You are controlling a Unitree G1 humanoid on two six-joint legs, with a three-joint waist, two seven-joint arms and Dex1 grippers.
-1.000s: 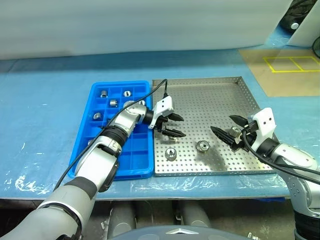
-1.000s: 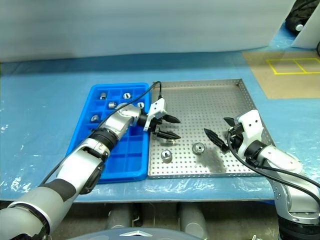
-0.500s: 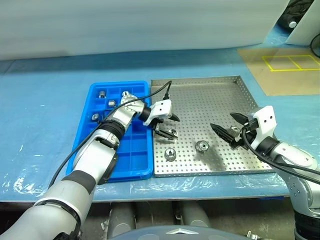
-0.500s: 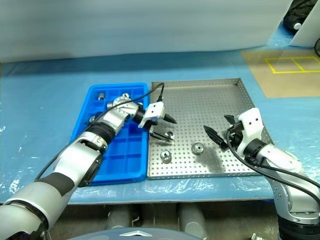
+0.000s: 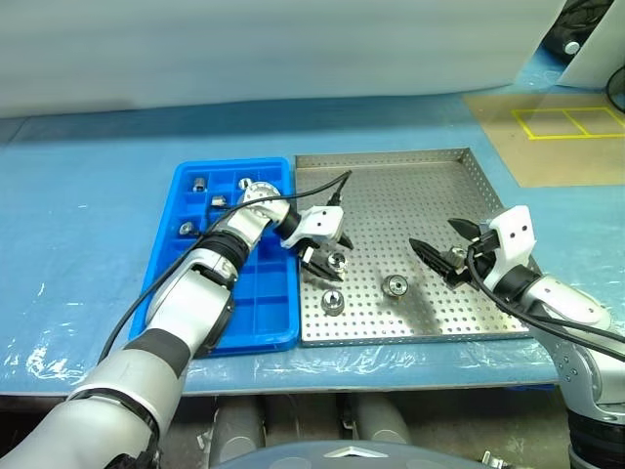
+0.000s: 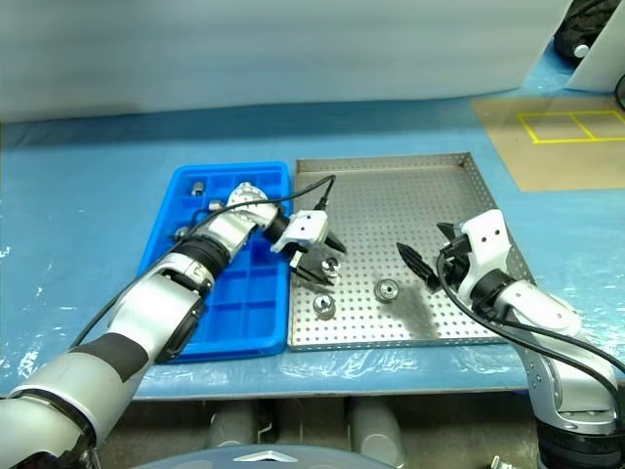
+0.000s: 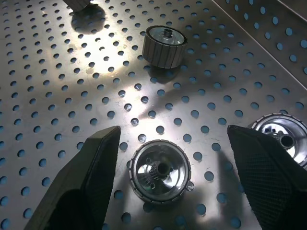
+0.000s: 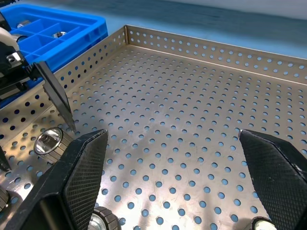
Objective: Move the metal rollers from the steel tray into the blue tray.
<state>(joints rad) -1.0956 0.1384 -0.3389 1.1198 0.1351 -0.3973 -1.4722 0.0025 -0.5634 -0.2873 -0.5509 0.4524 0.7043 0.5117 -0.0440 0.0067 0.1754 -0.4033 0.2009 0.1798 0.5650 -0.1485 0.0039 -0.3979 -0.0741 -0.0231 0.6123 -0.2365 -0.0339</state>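
Left gripper (image 7: 165,179) is spread around a roller (image 7: 160,172) in the steel tray (image 5: 430,186), lined up to pinch it; right gripper (image 5: 444,256) waits beside, spread and empty.

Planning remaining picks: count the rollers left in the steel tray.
4 rollers: one between the left tool's open fingers, one nearer the robot, one mid-tray, one barely visible by the right tool.

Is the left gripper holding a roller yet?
No, the left gripper has open fingers on both sides of a metal roller without touching it.

Open left end effector (image 5: 327,259) over roller (image 5: 337,261)
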